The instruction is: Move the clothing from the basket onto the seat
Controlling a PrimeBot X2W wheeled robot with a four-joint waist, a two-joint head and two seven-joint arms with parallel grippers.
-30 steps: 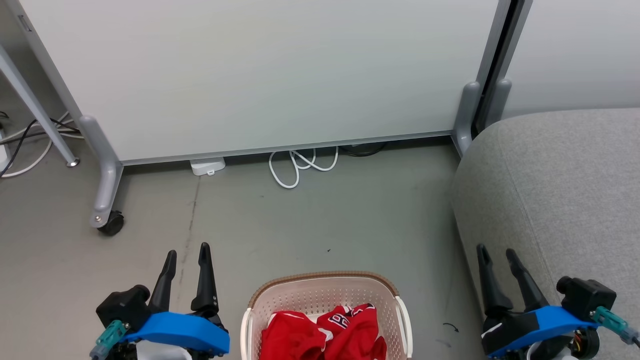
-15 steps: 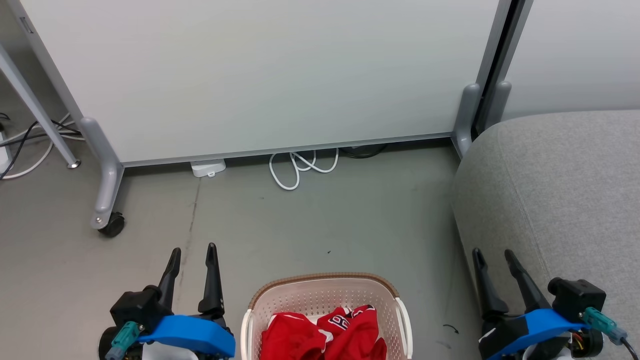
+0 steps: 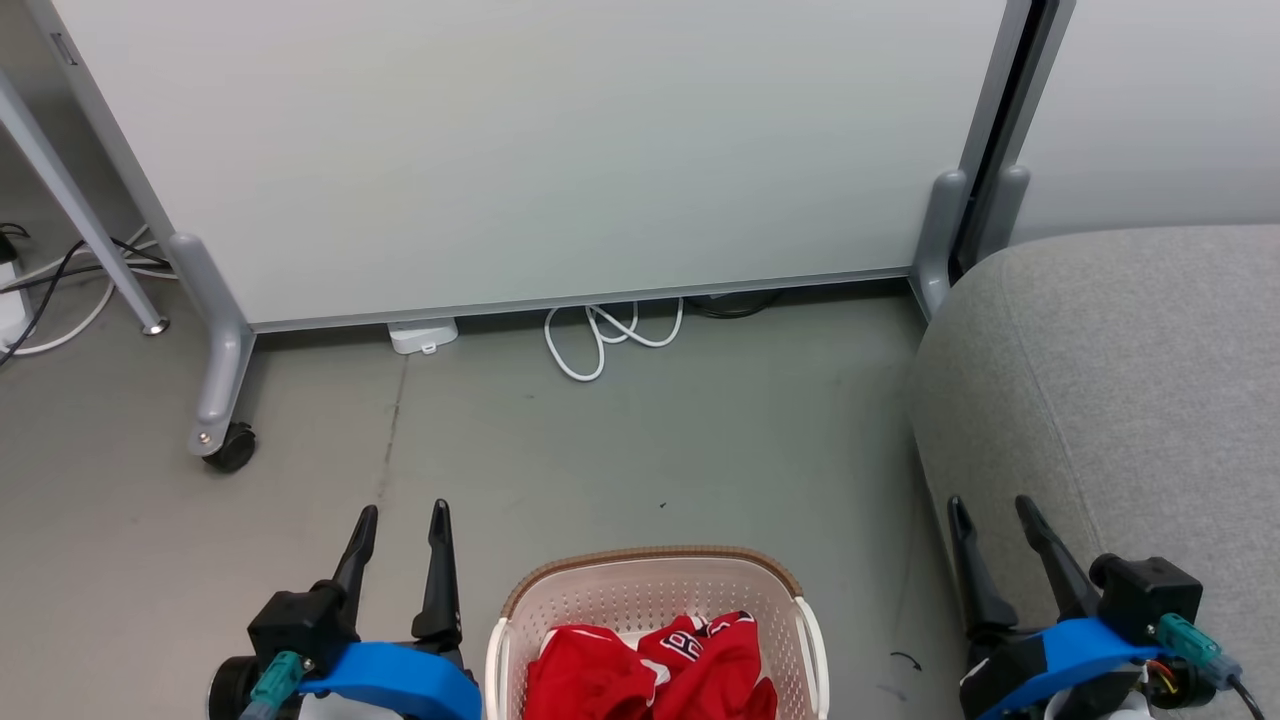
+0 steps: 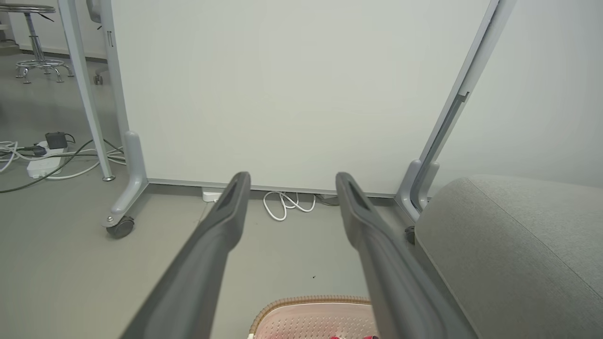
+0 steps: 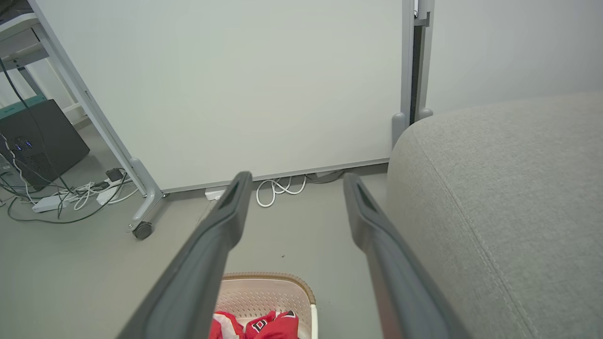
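Note:
The cream basket (image 3: 650, 590) with a brown rim stands on the floor at the bottom centre of the head view; its far rim (image 4: 306, 301) also shows in the left wrist view. Red clothing (image 3: 650, 670) lies crumpled inside it, one piece with black-and-white lettering (image 5: 264, 325). The grey seat (image 3: 1120, 380) fills the right side. My left gripper (image 3: 402, 515) hangs open to the left of the basket, nothing between its fingers. Open as well, my right gripper (image 3: 992, 508) is right of the basket, beside the seat's front edge.
A white partition panel (image 3: 520, 150) on grey wheeled feet (image 3: 225, 445) stands behind the basket. A coiled white cable (image 3: 600, 335) and a small white box (image 3: 420, 335) lie at its base. More cables and a power strip (image 5: 47, 202) lie at the far left.
The left gripper has shifted right, closer to the basket, and slightly lower in the view. The right gripper has stayed in place. The camera has shifted slightly. The clothing lies unchanged.

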